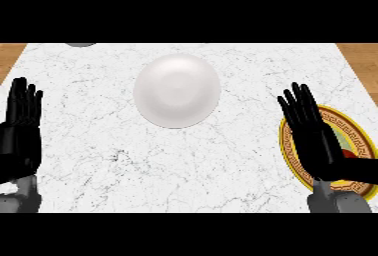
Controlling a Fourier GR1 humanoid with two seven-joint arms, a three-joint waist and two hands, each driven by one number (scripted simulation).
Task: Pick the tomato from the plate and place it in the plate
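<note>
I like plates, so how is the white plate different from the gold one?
The white plate is plain; the gold plate has a patterned gold rim and a coloured middle. The white plate sits mid-counter in full view; the gold plate lies at the right, partly hidden by the right hand. Both rest on the marble counter.

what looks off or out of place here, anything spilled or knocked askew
Nothing stands out. The white plate lies flat on the counter, the patterned plate sits at the right edge, partly hidden by the open right hand. A sliver of red shows beside that hand. The left hand rests open at the left.
</note>
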